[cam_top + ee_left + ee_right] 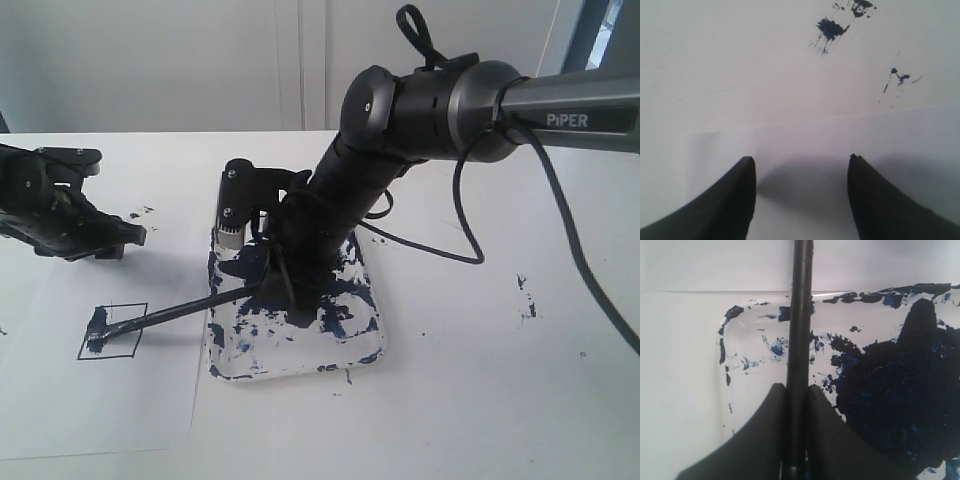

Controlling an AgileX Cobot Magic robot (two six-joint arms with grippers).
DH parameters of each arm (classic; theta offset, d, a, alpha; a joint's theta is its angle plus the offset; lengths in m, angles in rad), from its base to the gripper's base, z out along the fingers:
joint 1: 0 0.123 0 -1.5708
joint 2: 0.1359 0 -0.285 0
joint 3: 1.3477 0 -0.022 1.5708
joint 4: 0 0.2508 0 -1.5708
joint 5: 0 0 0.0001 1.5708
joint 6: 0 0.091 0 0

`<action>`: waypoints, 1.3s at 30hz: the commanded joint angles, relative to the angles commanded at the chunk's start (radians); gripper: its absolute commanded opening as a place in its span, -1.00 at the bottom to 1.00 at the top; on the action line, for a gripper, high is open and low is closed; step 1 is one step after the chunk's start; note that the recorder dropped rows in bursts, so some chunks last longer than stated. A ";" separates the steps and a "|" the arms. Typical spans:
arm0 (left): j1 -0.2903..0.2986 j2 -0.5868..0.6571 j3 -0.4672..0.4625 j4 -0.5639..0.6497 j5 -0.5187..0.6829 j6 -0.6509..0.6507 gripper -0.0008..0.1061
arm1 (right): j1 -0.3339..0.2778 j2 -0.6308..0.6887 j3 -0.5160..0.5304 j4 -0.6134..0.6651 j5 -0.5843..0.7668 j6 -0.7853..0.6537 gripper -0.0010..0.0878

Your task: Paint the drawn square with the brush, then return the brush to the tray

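The square [112,330] sits on the paper [60,380], left of the tray [372,345]. Only its left part is blotted navy (the rest looks bare). The brush [185,314] has its tip down inside that outline. Its long handle slants up and rightward, over the tray's left edge, into my right pincer [796,402], which pinches the handle above the tray. So the square lies leftward from my grip, straight along the brush. My left pincer [800,167] is nearer the square, but it is spread and empty.
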 joint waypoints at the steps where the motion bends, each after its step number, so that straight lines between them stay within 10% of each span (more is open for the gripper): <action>1: 0.000 0.000 0.000 0.000 0.000 0.000 0.11 | 0.000 0.000 0.000 0.000 0.007 0.000 -0.98; 39: 0.000 0.000 0.000 0.000 0.015 0.000 0.11 | 0.000 -0.067 -0.001 -0.002 -0.103 -0.008 -0.98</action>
